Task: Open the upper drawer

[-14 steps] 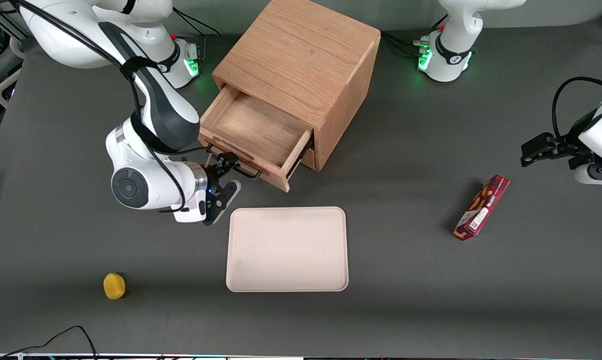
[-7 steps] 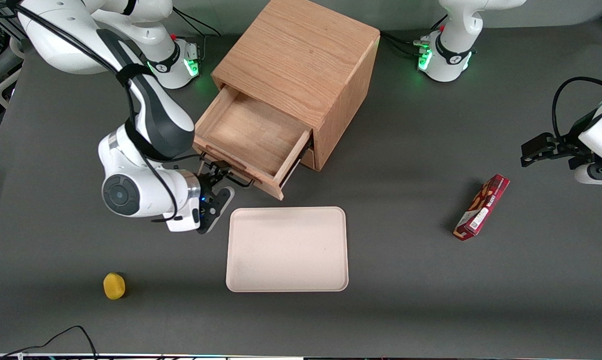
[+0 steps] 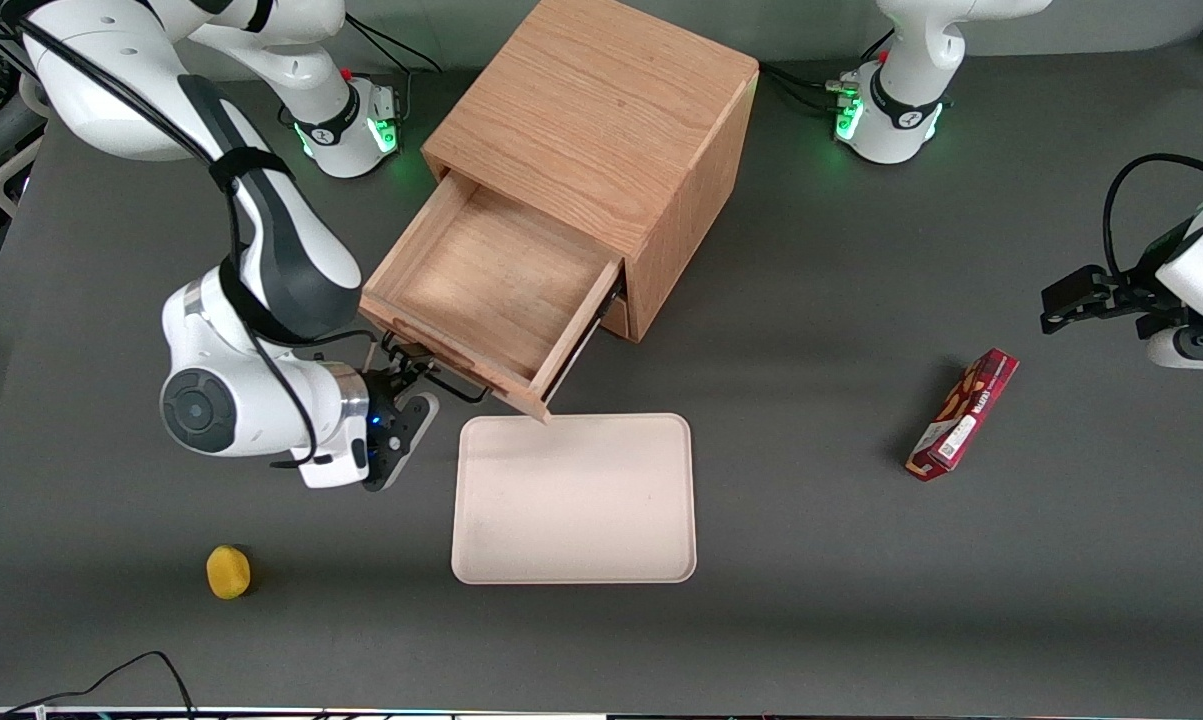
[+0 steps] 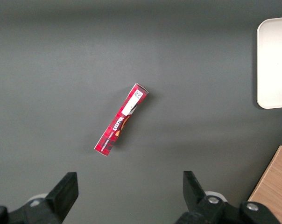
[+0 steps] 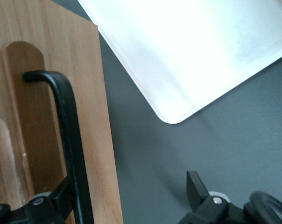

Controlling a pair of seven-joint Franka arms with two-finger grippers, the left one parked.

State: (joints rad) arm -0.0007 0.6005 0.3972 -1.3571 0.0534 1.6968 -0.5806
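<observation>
Cabinet (image 3: 601, 110) stands at the far middle of the desk (image 3: 861, 620), turned at an angle so its front faces the working arm's end. The upper drawer (image 3: 481, 285) stands drawn well out of the cabinet, its bare wooden floor open to view and nothing in it; judged by that, the task is nearly or fully done. The pincer (image 3: 408, 385) sits in front of the drawer, well above the desk, at the black bar handle (image 3: 451, 385). The wrist view shows the pincer (image 5: 124, 191) with fingers apart. One finger rests against the handle (image 5: 68, 121) on the side toward the drawer front (image 5: 92, 93), and the other stands well clear over the desk. So the bar is hooked, not clamped, which is likely enough for a straight pull. A pale tray (image 3: 573, 498) lies nearer the camera; the drawer's near corner reaches its rim, and whether they touch cannot be told. Further pulling may carry the corner over the tray. A yellow lump (image 3: 228, 572) lies near the camera at the working arm's end, and a red box (image 3: 963, 414) lies toward the parked arm's end, both well apart from the drawer.
</observation>
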